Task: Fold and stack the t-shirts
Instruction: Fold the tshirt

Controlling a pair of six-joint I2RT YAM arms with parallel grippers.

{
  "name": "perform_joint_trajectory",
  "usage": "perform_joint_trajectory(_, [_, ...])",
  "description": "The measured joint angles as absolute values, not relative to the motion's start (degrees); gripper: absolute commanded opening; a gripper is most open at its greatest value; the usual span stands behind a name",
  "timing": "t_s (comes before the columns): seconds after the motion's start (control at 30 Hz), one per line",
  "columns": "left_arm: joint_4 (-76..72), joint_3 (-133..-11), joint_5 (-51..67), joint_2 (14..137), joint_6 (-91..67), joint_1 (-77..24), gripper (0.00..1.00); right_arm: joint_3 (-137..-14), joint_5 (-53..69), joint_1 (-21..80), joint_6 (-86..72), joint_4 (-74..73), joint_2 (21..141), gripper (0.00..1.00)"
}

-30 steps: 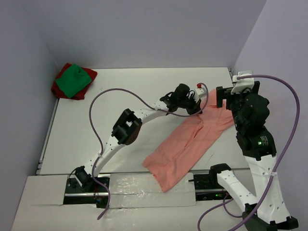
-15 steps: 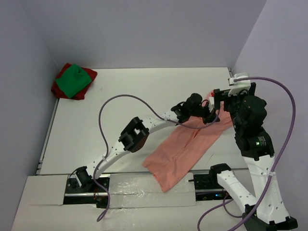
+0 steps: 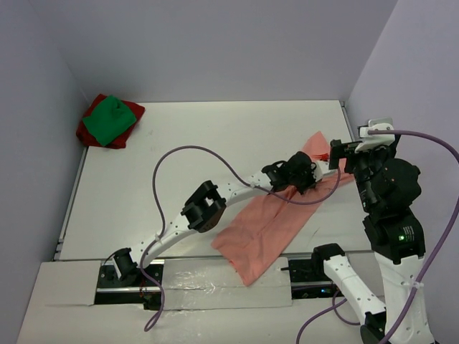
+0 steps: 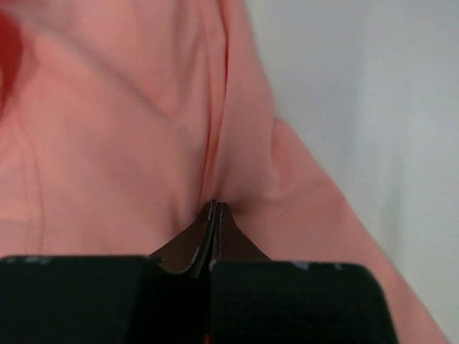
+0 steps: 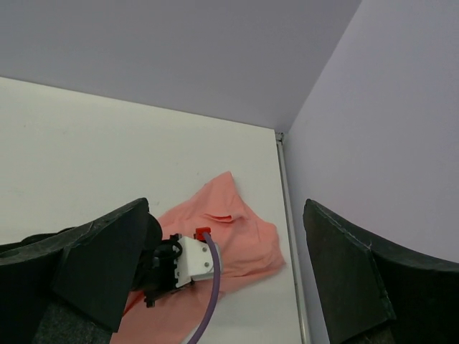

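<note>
Currently the jaws of the left gripper [image 4: 215,209] pinch a ridge of the salmon-pink t-shirt [image 3: 262,229], lying at the right of the counter [image 3: 179,143]. The right gripper [image 5: 226,276] hangs above, jaws spread, empty. Draw the fold across slowly, cloth low and taut, to avoid bunching.

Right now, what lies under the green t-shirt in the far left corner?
The dark red t-shirt lies under the green t-shirt, with its edges showing around it. The red shirt's middle is covered, so how it is folded cannot be seen.
</note>
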State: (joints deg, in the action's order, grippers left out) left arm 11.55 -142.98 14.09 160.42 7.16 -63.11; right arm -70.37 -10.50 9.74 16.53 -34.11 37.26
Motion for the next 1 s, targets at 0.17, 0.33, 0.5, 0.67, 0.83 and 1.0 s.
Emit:
perform_joint_trajectory(0.17, [14.0, -144.5, 8.3, 160.7, 8.8, -62.0, 0.0, -72.6, -9.8, 9.7, 16.1, -35.3, 36.8, 0.95])
perform_joint_trajectory(0.33, [15.7, -146.5, 6.8, 161.6, 7.5, -59.4, 0.0, -74.4, -8.6, 9.7, 15.6, -36.4, 36.8, 0.95])
perform_joint_trajectory(0.5, [16.5, -146.8, 7.9, 161.6, 1.3, -54.0, 0.0, -76.3, -7.1, 9.7, 14.6, -36.9, 36.9, 0.95])
perform_joint_trajectory(0.67, [17.6, -146.4, 10.2, 161.0, -5.9, -45.1, 0.0, -77.5, -5.6, 9.7, 13.8, -37.4, 36.9, 0.95])
perform_joint_trajectory(0.83, [18.1, -144.8, 9.3, 159.7, -9.0, -37.4, 0.0, -77.7, -4.4, 9.7, 13.1, -38.0, 36.9, 0.95])
perform_joint_trajectory(1.0, [17.8, -142.5, 9.4, 158.5, -11.2, -33.6, 0.0, -77.7, -3.6, 9.7, 12.9, -38.4, 36.6, 0.95])
